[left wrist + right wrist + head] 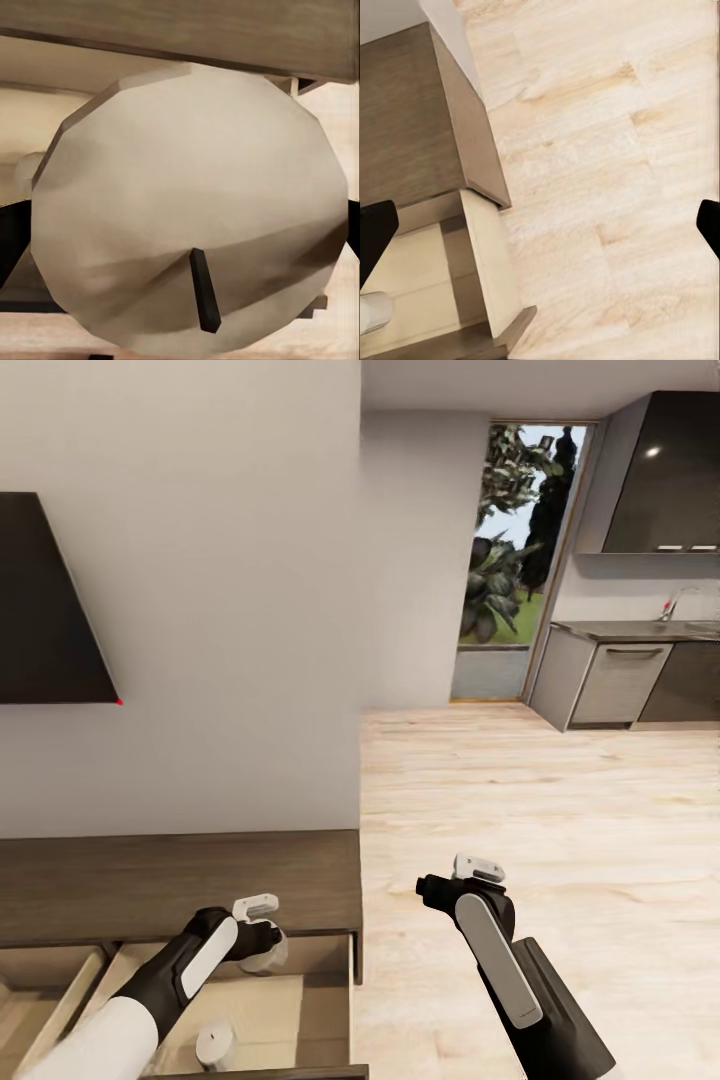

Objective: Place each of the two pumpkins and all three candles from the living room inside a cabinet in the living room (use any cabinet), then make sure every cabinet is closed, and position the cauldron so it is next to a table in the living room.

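Dark-brown wooden cabinet (180, 880) at lower left has its drawer pulled out; left gripper (262, 938) grips a stubby grey-beige candle (187, 210) above it. Lower it clear of the drawer's other candle (215, 1045), then release. Right gripper (478, 870), lower centre, hangs wide apart, empty.

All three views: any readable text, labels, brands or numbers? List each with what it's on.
None readable in any view.
Dark wall panel: blank, with only a small red dot at its lower corner.
Candle at the left gripper: plain, no label.
Cabinet and kitchen cupboards: no markings.
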Motion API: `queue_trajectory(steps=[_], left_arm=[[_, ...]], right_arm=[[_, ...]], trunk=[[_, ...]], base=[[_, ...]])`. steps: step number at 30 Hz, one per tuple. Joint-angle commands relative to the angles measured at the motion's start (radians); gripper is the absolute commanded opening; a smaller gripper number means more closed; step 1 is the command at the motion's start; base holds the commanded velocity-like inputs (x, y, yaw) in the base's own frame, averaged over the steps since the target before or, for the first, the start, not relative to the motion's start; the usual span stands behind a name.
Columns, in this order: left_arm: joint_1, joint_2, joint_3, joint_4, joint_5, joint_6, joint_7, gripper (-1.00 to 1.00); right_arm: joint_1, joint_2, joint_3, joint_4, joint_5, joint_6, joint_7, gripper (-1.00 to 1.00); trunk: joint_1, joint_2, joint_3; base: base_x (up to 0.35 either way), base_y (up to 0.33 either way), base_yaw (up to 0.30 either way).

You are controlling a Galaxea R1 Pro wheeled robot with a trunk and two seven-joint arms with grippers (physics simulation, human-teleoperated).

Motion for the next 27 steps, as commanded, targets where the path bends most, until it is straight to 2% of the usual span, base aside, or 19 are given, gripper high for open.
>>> queue_trajectory(steps=[1, 6, 19, 27], left_arm=[[-0.001, 0.001, -0.005, -0.002, 0.009, 0.002, 0.01, -1.0], [-0.001, -0.001, -0.005, -0.002, 0.012, 0.002, 0.01, -1.0], [-0.001, 0.002, 0.006, -0.002, 0.019, -0.004, 0.013, -1.0], [-0.001, 0.0, 0.008, 0.006, 0.022, -0.004, 0.016, -1.0]], right_arm=[[-0.001, 0.0, 0.001, -0.001, -0.009, 0.002, -0.01, 1.0], [-0.001, 0.0, 0.001, -0.001, -0.008, 0.002, -0.01, 1.0], [-0.001, 0.0, 0.001, 0.009, -0.009, 0.001, -0.007, 1.0], [-0.001, 0.0, 0.002, 0.011, -0.007, 0.002, -0.007, 1.0]], trunk=[[0.0, -0.001, -0.001], [0.0, -0.001, -0.001], [0.0, -0.001, -0.001], [0.031, -0.057, -0.026]], base=[[0.0, -0.318, 0.0], [0.0, -0.11, 0.0], [0.0, -0.005, 0.0], [0.0, 0.0, 0.0]])
